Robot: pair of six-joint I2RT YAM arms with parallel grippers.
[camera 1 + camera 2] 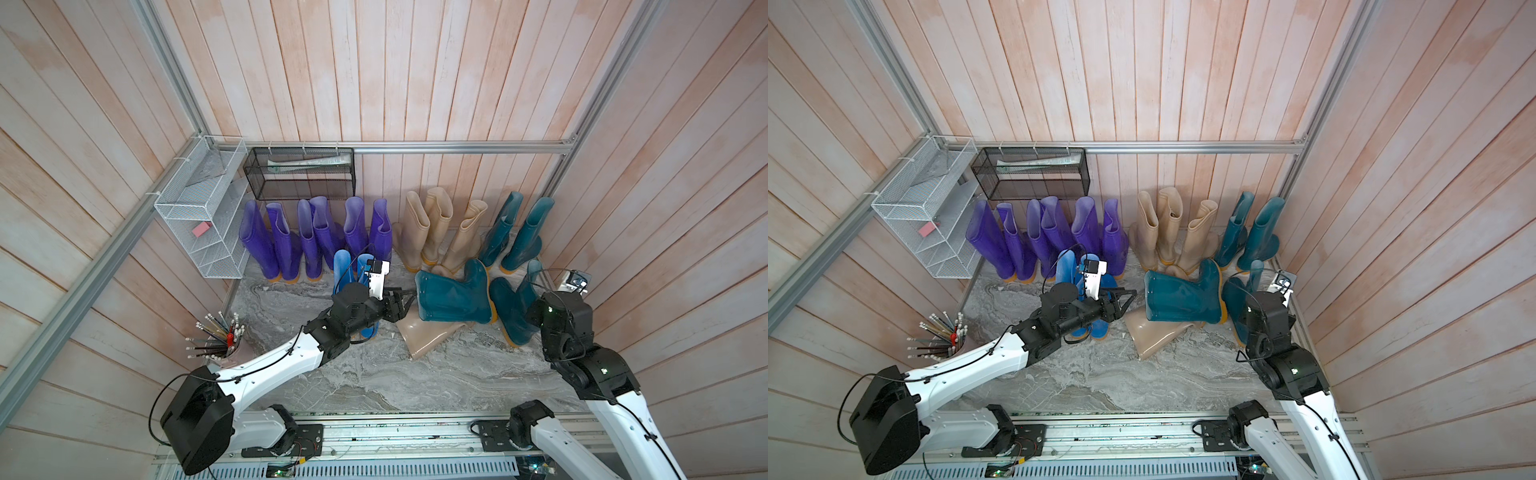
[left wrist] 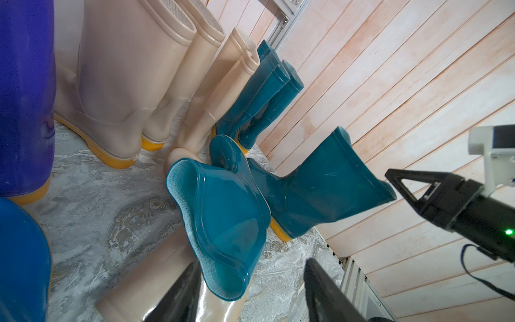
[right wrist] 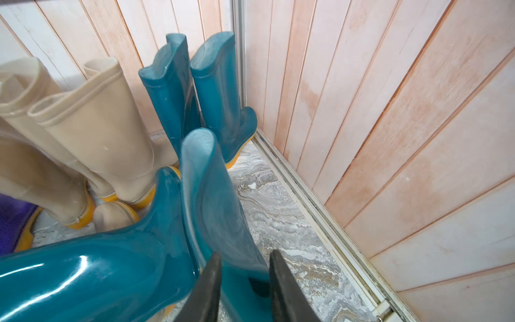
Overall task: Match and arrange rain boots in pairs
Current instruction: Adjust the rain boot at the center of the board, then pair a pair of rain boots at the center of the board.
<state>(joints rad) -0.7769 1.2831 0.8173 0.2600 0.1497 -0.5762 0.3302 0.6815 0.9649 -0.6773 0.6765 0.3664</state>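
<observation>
With left claw [image 1: 403, 305] and right claw [image 3: 245, 253] both apart, I should squarely pinch the near cuff of the toppled glossy dark-teal rubber boot [image 1: 453, 297].

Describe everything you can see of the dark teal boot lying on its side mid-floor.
The dark teal rubber boot is glossy, with an orange-yellow sole and pale woven lining. It lies on its side, mouth facing the left gripper, sole toward the robot's right. It rests across a fallen beige boot, beside a leaning teal boot.
</observation>
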